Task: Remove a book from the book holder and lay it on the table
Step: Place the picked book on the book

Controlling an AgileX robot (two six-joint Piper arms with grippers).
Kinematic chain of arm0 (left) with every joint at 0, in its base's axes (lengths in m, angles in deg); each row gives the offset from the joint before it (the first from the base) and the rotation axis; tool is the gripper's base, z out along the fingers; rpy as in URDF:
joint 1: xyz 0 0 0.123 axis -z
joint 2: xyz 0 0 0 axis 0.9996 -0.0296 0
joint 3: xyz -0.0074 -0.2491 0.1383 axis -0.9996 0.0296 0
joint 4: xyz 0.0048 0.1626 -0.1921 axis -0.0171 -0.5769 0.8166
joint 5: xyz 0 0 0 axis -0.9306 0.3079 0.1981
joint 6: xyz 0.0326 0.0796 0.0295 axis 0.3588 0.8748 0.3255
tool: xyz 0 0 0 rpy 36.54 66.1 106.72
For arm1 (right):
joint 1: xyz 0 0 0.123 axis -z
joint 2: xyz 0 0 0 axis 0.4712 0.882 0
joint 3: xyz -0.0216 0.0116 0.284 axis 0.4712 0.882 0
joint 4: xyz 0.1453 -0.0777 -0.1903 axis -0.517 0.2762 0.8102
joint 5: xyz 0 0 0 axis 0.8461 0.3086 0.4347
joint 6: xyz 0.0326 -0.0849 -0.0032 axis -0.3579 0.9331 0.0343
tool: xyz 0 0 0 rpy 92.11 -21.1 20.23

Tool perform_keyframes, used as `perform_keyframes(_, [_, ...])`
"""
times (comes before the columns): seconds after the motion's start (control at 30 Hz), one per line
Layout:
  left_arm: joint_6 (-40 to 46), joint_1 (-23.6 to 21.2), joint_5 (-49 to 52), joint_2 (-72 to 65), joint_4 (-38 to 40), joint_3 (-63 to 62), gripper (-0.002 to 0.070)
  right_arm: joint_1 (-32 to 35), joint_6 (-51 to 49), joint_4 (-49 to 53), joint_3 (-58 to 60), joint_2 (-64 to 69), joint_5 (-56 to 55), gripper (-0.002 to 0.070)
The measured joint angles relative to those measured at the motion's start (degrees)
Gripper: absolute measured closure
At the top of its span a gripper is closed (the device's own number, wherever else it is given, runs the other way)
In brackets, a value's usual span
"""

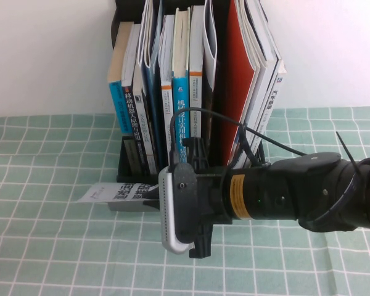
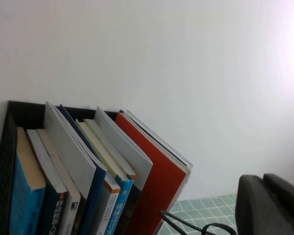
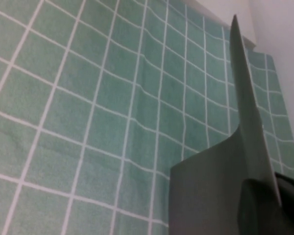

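book [image 1: 120, 194] before book holder [image 1: 128, 161] | holder on table [image 1: 49, 246]

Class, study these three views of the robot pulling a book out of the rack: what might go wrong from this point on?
1. The right gripper is shut on the book near one edge only; the thin cover already bends in the right wrist view, so it may slip or crease.
2. The book hangs just in front of the book holder; lowering it could catch the holder's front wall.
3. The left gripper is out of view, so it gives no support.

Thin book [image 1: 120, 194] flat-ish, clear of holder [image 1: 126, 161]
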Motion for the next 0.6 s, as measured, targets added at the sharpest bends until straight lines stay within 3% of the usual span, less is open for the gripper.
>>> perform_keyframes(0.1, [-0.1,0.0,0.1,0.0,0.0,0.0,0.0678,0.0,-6.5,3.7,-0.1,0.0,0.3,0.0587])
perform_keyframes(0.27, [-0.1,0.0,0.5,0.0,0.0,0.0,0.0678,0.0,-21.2,12.8,-0.1,0.1,0.6,0.0339])
perform_keyframes(0.33, [-0.1,0.0,0.6,0.0,0.0,0.0,0.0678,0.0,-26.4,16.6,-0.1,0.1,-1.1,0.0272])
perform_keyframes(0.6, [-0.1,0.0,1.3,0.0,0.0,0.0,0.0678,0.0,-32.6,22.2,-0.1,0.2,-15.8,0.0223])
